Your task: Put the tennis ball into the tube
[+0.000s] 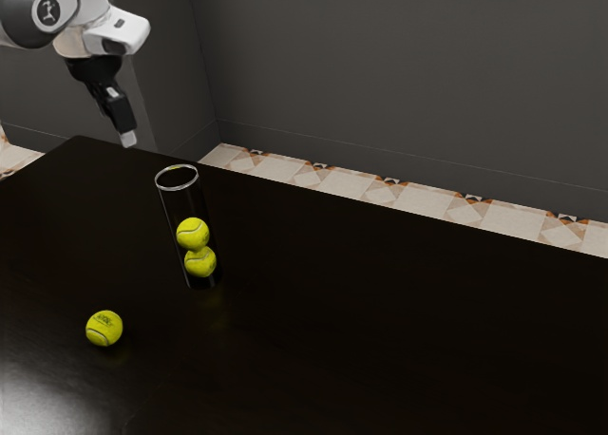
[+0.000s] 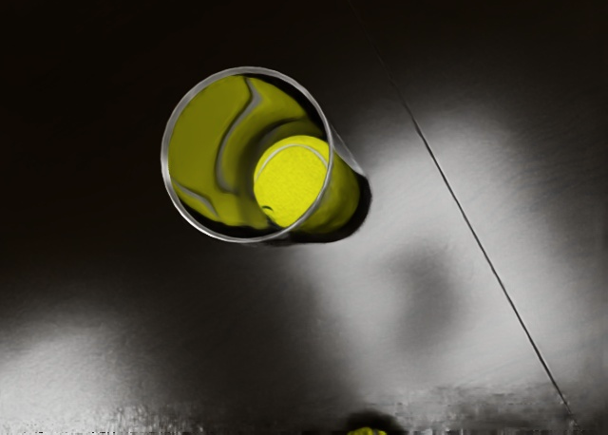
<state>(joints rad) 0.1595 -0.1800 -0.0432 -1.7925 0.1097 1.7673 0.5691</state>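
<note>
On the table (image 1: 380,330), the loose ball (image 1: 104,329) seems light, so hug its middle; gripper (image 1: 128,139) apart or together, can't tell.

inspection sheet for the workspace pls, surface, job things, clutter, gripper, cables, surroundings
surface: dark, glossy table; a thin dark line crosses it in the wrist view, nature unclear
job's things: clear tube upright, open at the top, with an upper ball and a lower ball inside; loose tennis ball on the table, outside the tube
clutter: nothing seen
gripper: black gripper raised above table height, apart from the tube and the loose ball
cables: nothing seen
surroundings: dark grey walls, patterned tile floor beyond the table
</note>
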